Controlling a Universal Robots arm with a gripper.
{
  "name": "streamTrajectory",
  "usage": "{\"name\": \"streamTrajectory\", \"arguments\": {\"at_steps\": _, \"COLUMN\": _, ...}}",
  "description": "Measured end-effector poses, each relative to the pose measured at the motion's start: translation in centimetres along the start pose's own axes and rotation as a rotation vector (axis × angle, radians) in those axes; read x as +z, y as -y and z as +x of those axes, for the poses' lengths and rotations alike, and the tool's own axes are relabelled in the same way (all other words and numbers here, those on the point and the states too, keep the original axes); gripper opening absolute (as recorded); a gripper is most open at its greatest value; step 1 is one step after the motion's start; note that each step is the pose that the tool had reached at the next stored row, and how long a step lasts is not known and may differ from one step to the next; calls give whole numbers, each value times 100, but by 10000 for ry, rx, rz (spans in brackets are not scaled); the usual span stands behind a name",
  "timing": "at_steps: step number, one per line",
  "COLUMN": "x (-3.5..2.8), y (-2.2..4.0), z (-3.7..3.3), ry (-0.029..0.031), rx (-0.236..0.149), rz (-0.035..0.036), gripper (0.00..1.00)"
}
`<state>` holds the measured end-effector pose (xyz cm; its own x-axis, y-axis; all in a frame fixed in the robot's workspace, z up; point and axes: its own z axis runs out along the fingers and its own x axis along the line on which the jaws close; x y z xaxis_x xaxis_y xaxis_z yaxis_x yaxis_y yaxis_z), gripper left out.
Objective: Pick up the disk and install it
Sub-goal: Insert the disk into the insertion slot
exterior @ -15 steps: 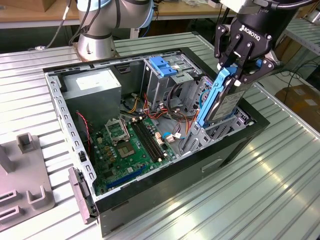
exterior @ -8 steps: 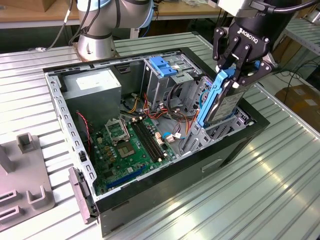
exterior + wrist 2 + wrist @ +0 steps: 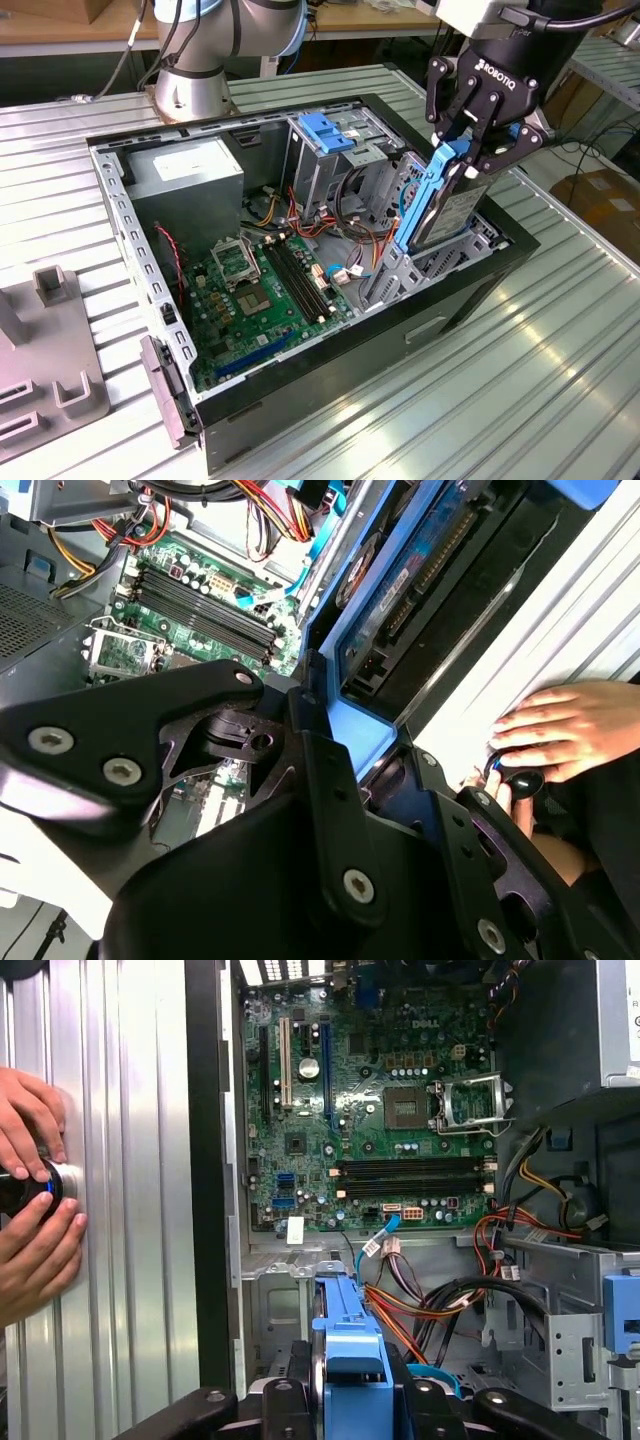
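From the exterior view's left, the power-supply box (image 3: 190,175) and the motherboard (image 3: 262,290) lie exposed in the open case (image 3: 330,375) on the ribbed desk (image 3: 540,380); the blue latch (image 3: 322,130) tops the metal cage mid-case; at the right end the disk (image 3: 455,215) stands steeply tilted, its lower end down at the drive bay (image 3: 395,275), its upper end pinched by the hand (image 3: 472,150). The step looks like seating the disk; doing it well likely means lining both blue rails (image 3: 418,200) with the bay's guides before pressing; staying off the loose cables (image 3: 350,225) just beside; pushing evenly so neither rail jams. The arm reaches in from above at the right, the hand pointing almost straight down while the disk tilts in its grip; its base (image 3: 190,90) stands behind the case.
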<state>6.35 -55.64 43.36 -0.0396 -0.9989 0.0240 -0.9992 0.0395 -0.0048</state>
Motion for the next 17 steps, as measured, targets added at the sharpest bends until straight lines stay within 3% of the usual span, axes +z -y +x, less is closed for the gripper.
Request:
{"name": "streamTrajectory", "arguments": {"at_steps": 8, "x": 37, "y": -1, "z": 0, "ry": -1, "rx": 1, "rz": -9, "gripper": 37}}
{"name": "streamTrajectory", "arguments": {"at_steps": 17, "x": 164, "y": -1, "z": 3, "ry": -1, "rx": -1, "rz": -45, "gripper": 37}}
